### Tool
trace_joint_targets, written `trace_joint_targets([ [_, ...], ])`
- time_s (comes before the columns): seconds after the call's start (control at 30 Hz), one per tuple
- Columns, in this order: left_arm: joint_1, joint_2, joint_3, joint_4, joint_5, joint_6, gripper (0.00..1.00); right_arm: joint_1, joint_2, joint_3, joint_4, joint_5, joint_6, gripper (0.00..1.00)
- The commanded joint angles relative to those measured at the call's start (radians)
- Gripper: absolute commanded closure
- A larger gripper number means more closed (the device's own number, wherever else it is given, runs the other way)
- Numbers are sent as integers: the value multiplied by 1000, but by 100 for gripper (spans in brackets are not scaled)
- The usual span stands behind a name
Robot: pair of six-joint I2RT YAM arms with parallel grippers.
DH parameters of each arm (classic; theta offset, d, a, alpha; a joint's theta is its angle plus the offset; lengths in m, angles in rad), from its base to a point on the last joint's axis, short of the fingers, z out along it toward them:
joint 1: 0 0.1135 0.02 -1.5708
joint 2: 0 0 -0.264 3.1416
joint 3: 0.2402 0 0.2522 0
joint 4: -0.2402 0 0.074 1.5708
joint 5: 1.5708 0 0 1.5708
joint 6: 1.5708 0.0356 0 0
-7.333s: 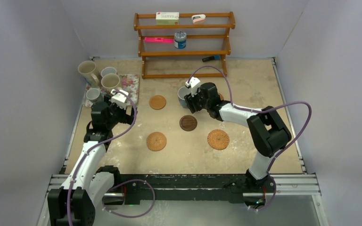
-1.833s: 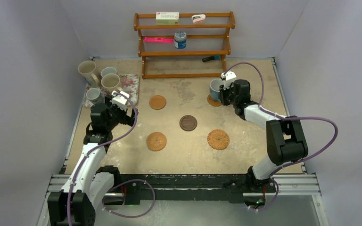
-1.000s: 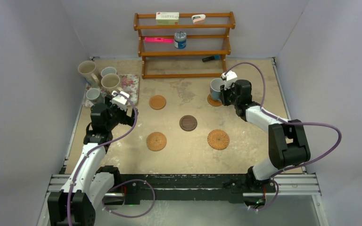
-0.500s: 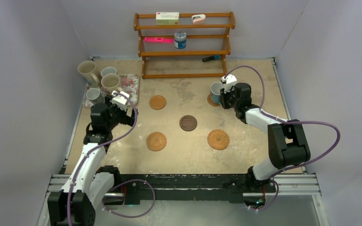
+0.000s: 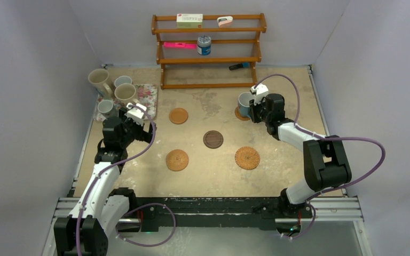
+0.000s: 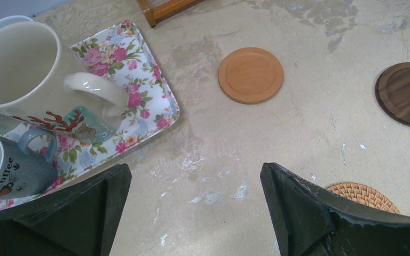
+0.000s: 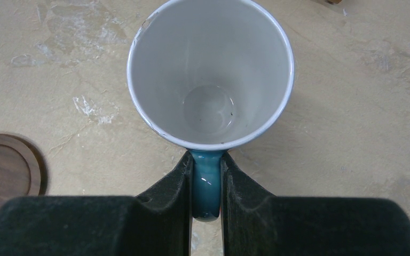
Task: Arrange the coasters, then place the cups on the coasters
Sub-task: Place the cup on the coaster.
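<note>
Hazard: the light blue cup (image 7: 209, 74) is held by its handle (image 7: 207, 198) alone, so an abrupt move can let it swing or slip between the fingers. In the top view it sits right of centre, over a tan coaster (image 5: 239, 114) whose near edge shows past the cup base. You cannot tell whether the base rests on it. If you release off-centre, the cup may land half off the coaster and tip.

The right gripper (image 7: 207, 166) is clamped on the handle, jaws nearly together. The left gripper (image 6: 195, 184) stands fully apart and empty above the bench (image 6: 213, 144), beside the floral tray (image 6: 155, 96).
</note>
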State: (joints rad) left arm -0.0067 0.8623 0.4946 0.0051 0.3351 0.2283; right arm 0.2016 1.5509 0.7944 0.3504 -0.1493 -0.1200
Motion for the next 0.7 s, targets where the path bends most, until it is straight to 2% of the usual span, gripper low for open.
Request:
trace_joint_targets([
  [0.0,5,-9,-8,27,19,13,0,-2,-6,17,104,-6,-10,100],
  [0.67,5,-9,-6,26,24,12,0,-2,20,27,96,6,-18,100],
])
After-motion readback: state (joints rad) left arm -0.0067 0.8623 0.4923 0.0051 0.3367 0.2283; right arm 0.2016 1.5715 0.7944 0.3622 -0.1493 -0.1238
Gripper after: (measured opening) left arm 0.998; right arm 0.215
